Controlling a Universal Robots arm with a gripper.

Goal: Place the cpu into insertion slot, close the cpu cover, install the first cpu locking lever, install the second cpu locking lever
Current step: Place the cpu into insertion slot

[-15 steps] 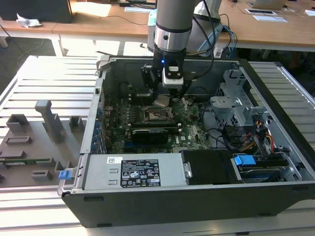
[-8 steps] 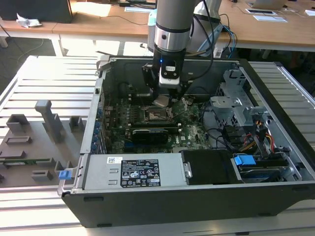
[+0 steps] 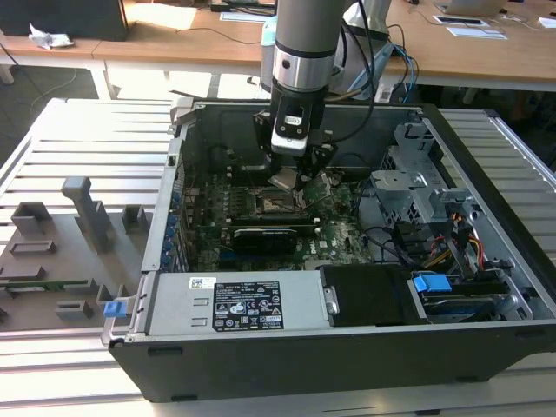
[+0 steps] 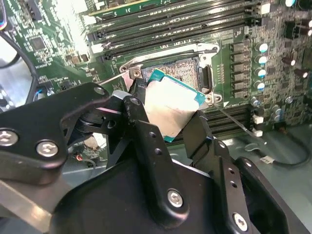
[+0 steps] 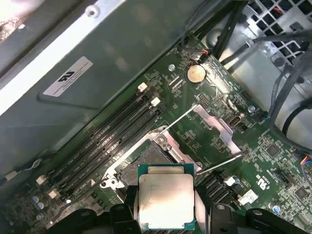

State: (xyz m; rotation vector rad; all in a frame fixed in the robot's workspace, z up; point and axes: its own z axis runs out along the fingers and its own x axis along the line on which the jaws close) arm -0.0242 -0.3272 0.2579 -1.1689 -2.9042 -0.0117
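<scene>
Now: tool (image 3: 294, 169) clenched on cpu (image 3: 284, 180), mid-frame in exterior view; chip tilted, insertion slot (image 3: 278, 202) just below in frame, cpu cover (image 5: 219, 127) open.

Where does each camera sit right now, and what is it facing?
Exterior view: off the arm, looking down into the open computer case; the arm and gripper show.
Second wrist view: behind the fingers, looking past them at the cpu and socket.
First wrist view: at the wrist, facing the board; the cpu cover stands open, fingers show.
Shared: both wrist views show the held cpu by the socket.
</scene>
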